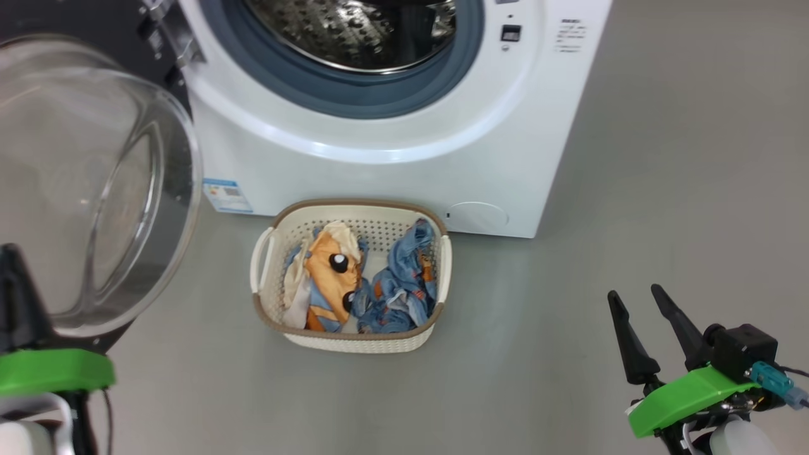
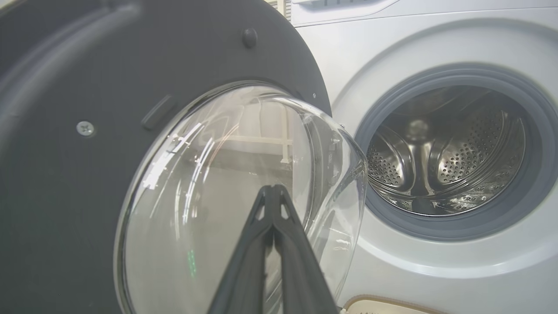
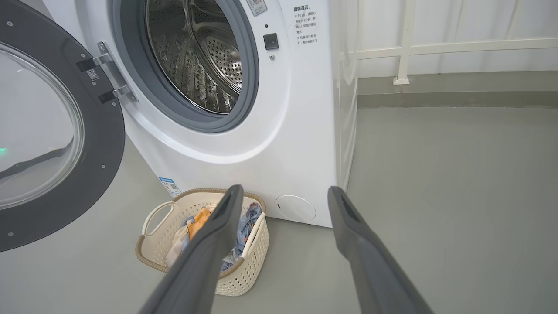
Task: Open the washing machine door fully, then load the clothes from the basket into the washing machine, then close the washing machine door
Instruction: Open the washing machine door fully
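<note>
Nearest, low right in the head view: right gripper [image 1: 634, 292], fingers wide apart, empty, tips aimed forward over the floor [image 1: 537, 379]. Low left: left gripper [image 2: 272, 188], fingers pressed together on nothing, tips in front of the glass bowl of the washing machine door [image 1: 82, 189]. Cannot tell whether they touch the glass.

Next out: basket [image 1: 354, 206] on the floor between the two arms, ahead and left of the right fingers, well apart from them. White handles [image 1: 260, 259] sit at its left and right ends, so I judge the long axis crosswise, along the machine's front. Clothes [image 1: 335, 272] inside: orange piece in the left half, blue piece in the right, each bunched with its length running near to far.

Judgement: right arm is better placed for the pick, being open and unobstructed. Approach would be forward-left and down, fingers set across a garment's length.

Farthest: washing machine [image 1: 392, 170] just behind the basket. Door is swung out left on its hinge, and the drum [image 1: 360, 31] mouth is uncovered, facing the robot.
</note>
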